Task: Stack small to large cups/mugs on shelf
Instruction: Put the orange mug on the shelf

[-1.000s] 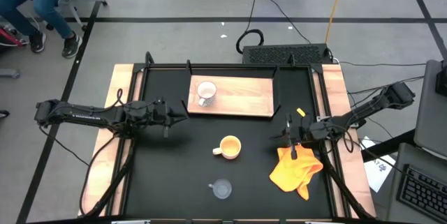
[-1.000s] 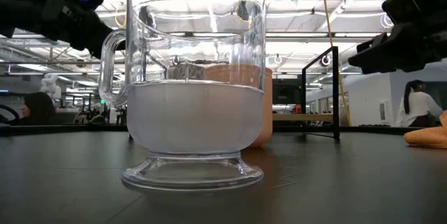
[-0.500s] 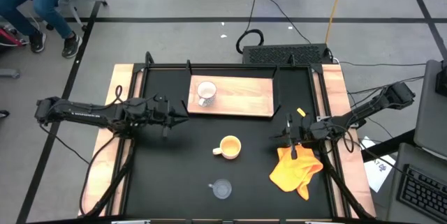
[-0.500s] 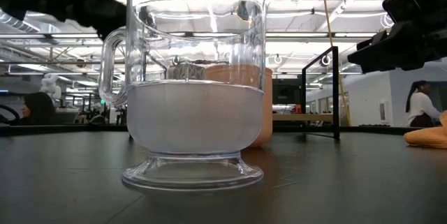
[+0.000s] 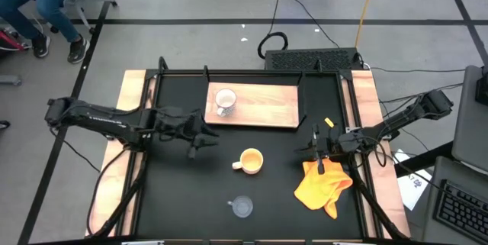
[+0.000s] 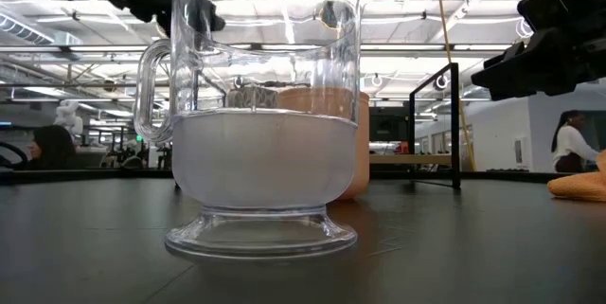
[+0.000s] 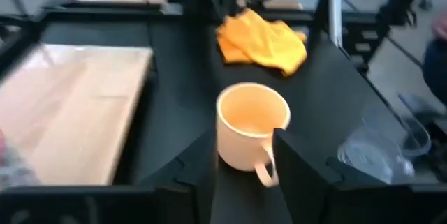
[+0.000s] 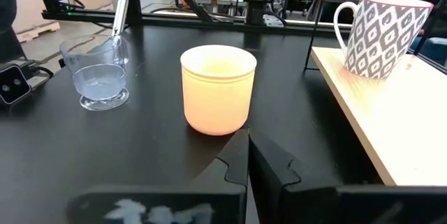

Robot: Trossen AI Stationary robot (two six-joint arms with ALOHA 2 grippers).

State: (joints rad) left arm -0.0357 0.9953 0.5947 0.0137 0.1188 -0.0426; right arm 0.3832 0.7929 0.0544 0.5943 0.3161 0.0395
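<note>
Left gripper [image 5: 200,143], jaws released, nears the orange-yellow mug [image 5: 251,160] at counter centre; it should straddle the rim squarely. Right gripper [image 5: 319,153] waits clenched above the cloth [image 5: 323,184].

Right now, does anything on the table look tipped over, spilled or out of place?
Nothing looks tipped or spilled. The white mug stands upright on the wooden shelf, and the orange mug and glass cup stand upright on the black table. The only loose item is a crumpled yellow cloth near the right end effector.
</note>
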